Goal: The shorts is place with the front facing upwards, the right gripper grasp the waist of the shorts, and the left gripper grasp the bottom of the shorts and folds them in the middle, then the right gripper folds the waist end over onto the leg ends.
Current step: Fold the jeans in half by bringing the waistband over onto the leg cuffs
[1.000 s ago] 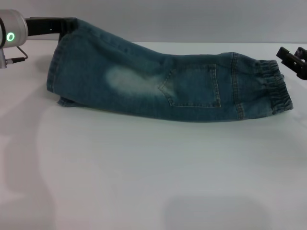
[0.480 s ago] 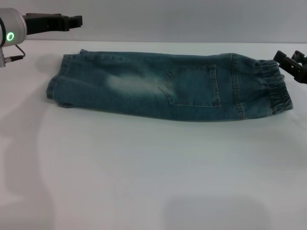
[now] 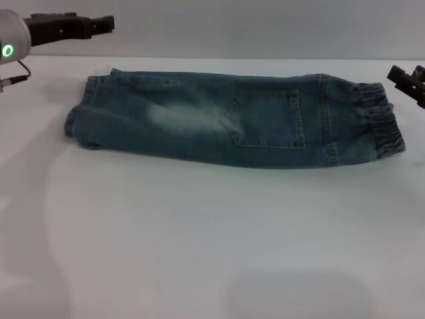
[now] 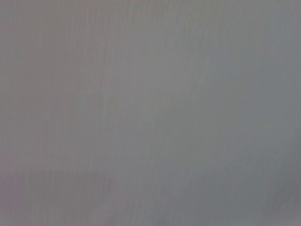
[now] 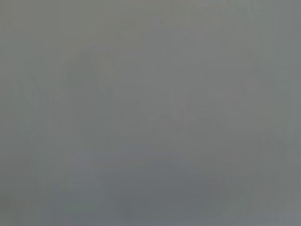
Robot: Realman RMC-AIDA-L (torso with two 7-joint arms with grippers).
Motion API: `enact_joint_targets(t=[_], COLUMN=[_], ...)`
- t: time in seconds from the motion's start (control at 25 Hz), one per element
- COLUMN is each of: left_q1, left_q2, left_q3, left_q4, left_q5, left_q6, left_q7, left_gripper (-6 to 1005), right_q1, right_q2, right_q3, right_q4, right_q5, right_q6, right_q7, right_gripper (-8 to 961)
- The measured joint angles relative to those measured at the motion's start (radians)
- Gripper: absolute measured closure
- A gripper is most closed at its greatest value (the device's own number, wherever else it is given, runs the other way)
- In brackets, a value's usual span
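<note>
The blue denim shorts (image 3: 232, 119) lie flat across the far part of the white table (image 3: 212, 239), folded lengthwise, with one square pocket facing up. The gathered waist of the shorts (image 3: 382, 126) is at the right, and the hemmed bottom of the shorts (image 3: 80, 119) is at the left. My left gripper (image 3: 106, 24) hovers open above and behind the leg ends, clear of the cloth. At the right edge, just behind the waistband and not touching it, my right gripper (image 3: 406, 78) is open. Both wrist views show only blank grey.
A grey wall (image 3: 232, 26) rises behind the table's far edge. White tabletop stretches in front of the shorts.
A second ago my left gripper held the leg ends up. It has let them go, the legs now lie flat, and the gripper has stayed about where it was. The right gripper stayed where it was.
</note>
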Motion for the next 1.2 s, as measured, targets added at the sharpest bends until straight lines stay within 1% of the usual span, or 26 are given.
enact_joint_targets(t=[0.04,0.12,0.16,0.2,0.28,0.32,0.4,0.44,0.48,0.56,0.68,0.8,0.84,0.96,1.2], left_q1=[0.027,0.053,0.053,0.067,0.067,0.107,0.129,0.129,0.143,0.149,0.165,0.170,0.171,0.173,0.181], left_q2=[0.000,0.000,0.000,0.000,0.000,-0.001,-0.002,-0.002,-0.003,-0.003,-0.003,-0.004,-0.004,-0.005,-0.005], left_q3=[0.000,0.000,0.000,0.000,0.000,0.000,0.000,0.000,0.000,0.000,0.000,0.000,0.000,0.000,0.000], left_q4=[0.007,0.009,0.009,0.007,0.007,-0.005,-0.026,-0.026,-0.050,-0.056,-0.059,-0.060,-0.061,-0.067,-0.071], left_q5=[-0.108,-0.230,-0.230,-0.298,-0.298,-0.470,-0.567,-0.567,-0.615,-0.628,-0.646,-0.653,-0.657,-0.669,-0.681], left_q6=[0.008,0.029,0.029,0.046,0.046,0.101,0.143,0.143,0.170,0.179,0.220,0.236,0.244,0.259,0.278], left_q7=[0.080,0.168,0.168,0.223,0.223,0.360,0.438,0.438,0.478,0.488,0.514,0.520,0.522,0.527,0.537], left_gripper=[166,166,166,166,166,166,166,166,166,166,166,166,166,166,166], right_q1=[0.000,0.002,0.006,0.010,0.018,0.021,0.026,0.033,0.033,0.052,0.086,0.122,0.143,0.158,0.172], right_q2=[-0.019,-0.047,-0.065,-0.075,-0.092,-0.096,-0.102,-0.105,-0.105,-0.110,-0.122,-0.133,-0.137,-0.137,-0.106], right_q3=[-0.030,-0.078,-0.100,-0.111,-0.124,-0.125,-0.126,-0.126,-0.126,-0.126,-0.124,-0.125,-0.126,-0.127,-0.170], right_q4=[-0.014,-0.040,-0.063,-0.084,-0.143,-0.180,-0.253,-0.312,-0.312,-0.366,-0.390,-0.390,-0.380,-0.371,-0.364], right_q5=[-0.016,-0.064,-0.108,-0.150,-0.238,-0.280,-0.361,-0.434,-0.434,-0.532,-0.642,-0.717,-0.748,-0.766,-0.810], right_q6=[-0.002,-0.006,-0.015,-0.027,-0.067,-0.090,-0.136,-0.167,-0.167,-0.192,-0.208,-0.209,-0.205,-0.196,-0.122], right_q7=[0.052,0.152,0.219,0.266,0.372,0.420,0.511,0.580,0.580,0.644,0.698,0.733,0.744,0.746,0.746], right_gripper=[288,288,288,287,287,287,287,288,288,288,289,288,288,287,307])
